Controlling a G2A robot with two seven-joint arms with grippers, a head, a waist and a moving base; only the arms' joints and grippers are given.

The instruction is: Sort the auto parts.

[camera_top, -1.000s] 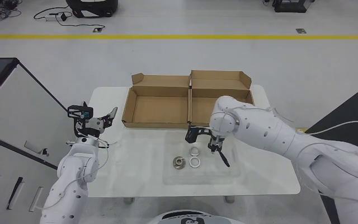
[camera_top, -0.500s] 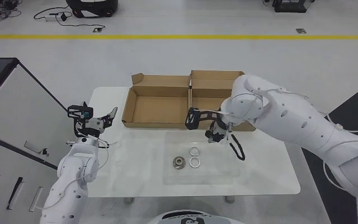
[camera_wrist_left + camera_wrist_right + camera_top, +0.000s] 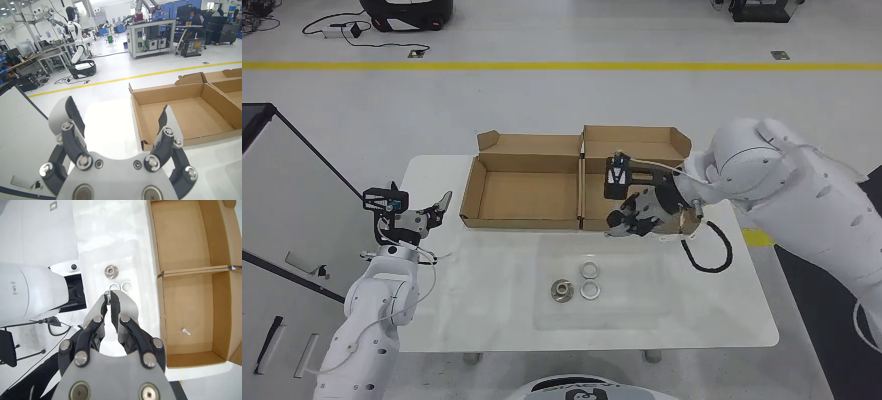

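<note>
The right claw (image 3: pixel 616 224) had swung from the rings (image 3: pixel 590 280) to the right box's (image 3: pixel 642 148) near edge, pinching a bolt (image 3: pixel 108 295). Its wrist view showed another bolt (image 3: pixel 185 331) lying inside. The left claw (image 3: pixel 121 113) gaped empty at the table's left.

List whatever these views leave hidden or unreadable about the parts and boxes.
- Top view: the right claw and its arm cover the floor of the right cardboard box, hiding the small silver bolt lying there.
- Right wrist view: the claw's black pads cover part of the small threaded metal screw they grip; its length is unreadable.
- Left wrist view: the frame edge cuts off that box.
</note>
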